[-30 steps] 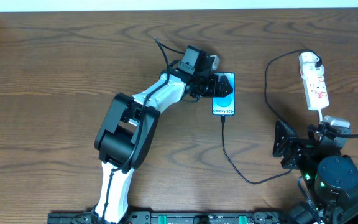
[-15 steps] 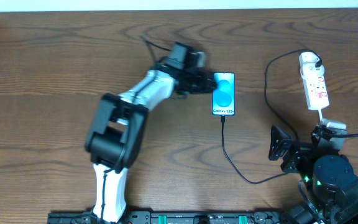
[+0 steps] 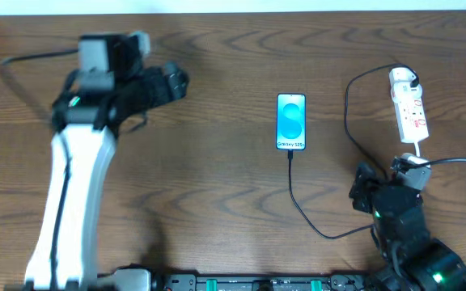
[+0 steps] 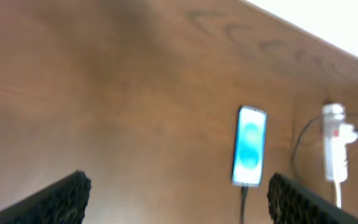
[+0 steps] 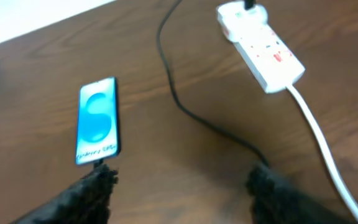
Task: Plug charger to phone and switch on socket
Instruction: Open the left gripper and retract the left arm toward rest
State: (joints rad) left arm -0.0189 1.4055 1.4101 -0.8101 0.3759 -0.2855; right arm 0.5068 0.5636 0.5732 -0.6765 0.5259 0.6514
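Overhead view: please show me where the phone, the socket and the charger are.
phone (image 3: 291, 122), overhead view, middle of its blue screen.
socket (image 3: 411, 113), overhead view, middle of the white strip body.
charger (image 3: 290, 173), overhead view, black cable just below the phone.

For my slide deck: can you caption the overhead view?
Phone lying screen-up mid-table, charger cable reaching its bottom edge, socket at right; left gripper and right gripper both apart from them.

The phone (image 3: 291, 121), lying in the middle of the scene, shows dark lettering low on its cyan screen that reads "Galaxy S25+". Far right, the white socket (image 3: 409, 109) carries small red markings, too small to read.
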